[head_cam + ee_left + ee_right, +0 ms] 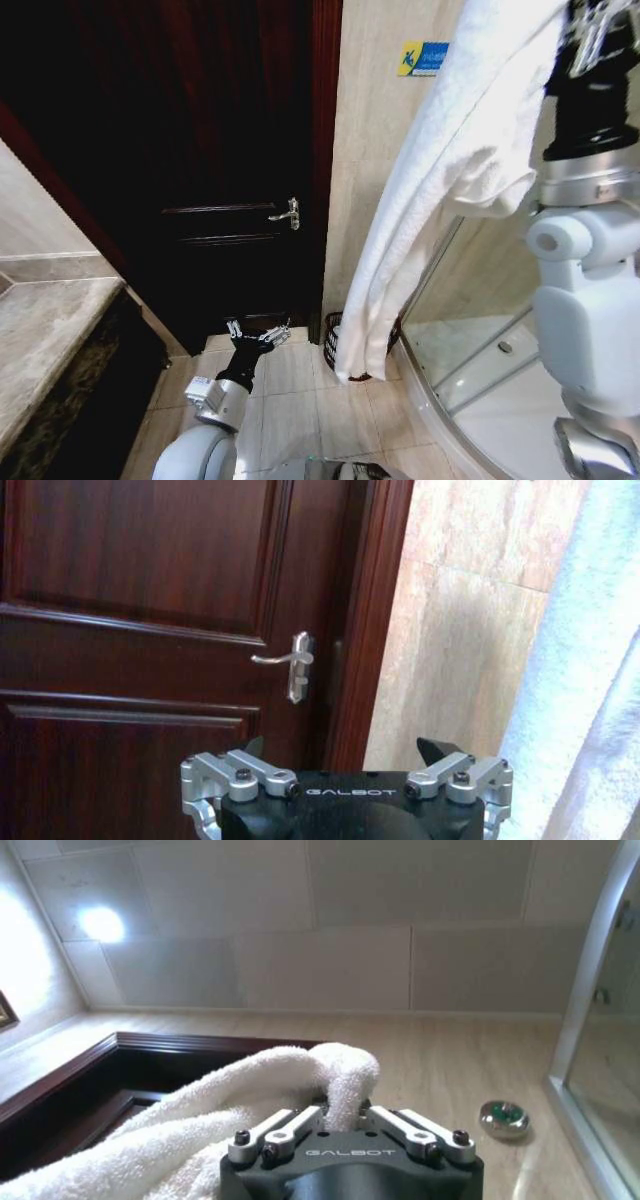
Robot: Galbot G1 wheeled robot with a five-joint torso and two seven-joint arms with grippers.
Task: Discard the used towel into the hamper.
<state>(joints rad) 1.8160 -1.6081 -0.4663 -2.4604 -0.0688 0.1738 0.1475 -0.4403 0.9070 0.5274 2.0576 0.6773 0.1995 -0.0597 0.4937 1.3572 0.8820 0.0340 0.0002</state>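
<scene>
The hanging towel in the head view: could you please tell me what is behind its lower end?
The hamper, a dark openwork basket on the tiled floor by the wall. The towel, held up by the right tool, covers most of it, so its inside cannot be seen.

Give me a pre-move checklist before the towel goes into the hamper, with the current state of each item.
1. Grip on the towel: ok. The right gripper has its jaws shut on a fold of it, held high.
2. Towel hanging free: ok. It drapes down from the gripper, its lower end in front of the hamper.
3. Towel end inside the hamper rim: cannot tell; the cloth hides most of the basket.
4. Hamper upright on the floor, by the wall: ok, as far as its visible edge shows.
5. Left gripper out of the way: ok. It is at about door-handle height, jaws open, facing the door, well higher than the hamper.
</scene>
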